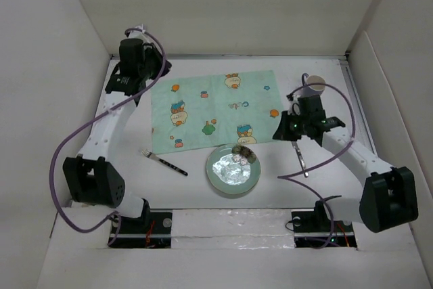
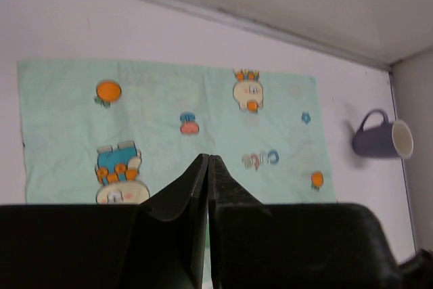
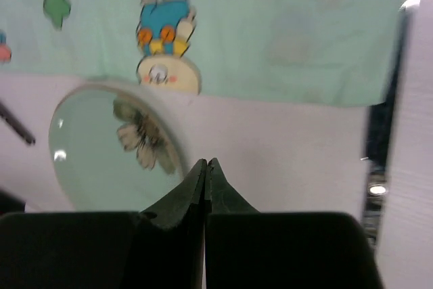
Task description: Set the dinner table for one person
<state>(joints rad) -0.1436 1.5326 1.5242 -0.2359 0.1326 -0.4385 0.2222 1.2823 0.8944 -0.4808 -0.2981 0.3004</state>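
Note:
The white dinner table [image 1: 270, 194] holds a mint-green cartoon placemat [image 1: 216, 109] lying flat at the centre back. A pale green glass plate [image 1: 233, 169] with a flower print sits just in front of it, overlapping its near edge. A fork [image 1: 162, 161] lies left of the plate. A silver utensil [image 1: 302, 160] lies right of the plate, under my right arm. A grey mug [image 1: 314, 86] stands at the back right. My left gripper [image 1: 161, 70] is shut and empty above the placemat's far left corner. My right gripper [image 1: 279, 130] is shut and empty beside the placemat's right edge.
White walls close in the table on the left, back and right. In the left wrist view the shut gripper [image 2: 208, 158] looks across the placemat [image 2: 169, 120] to the mug [image 2: 382, 137]. In the right wrist view the shut gripper [image 3: 206, 164] is over bare table beside the plate [image 3: 101, 160].

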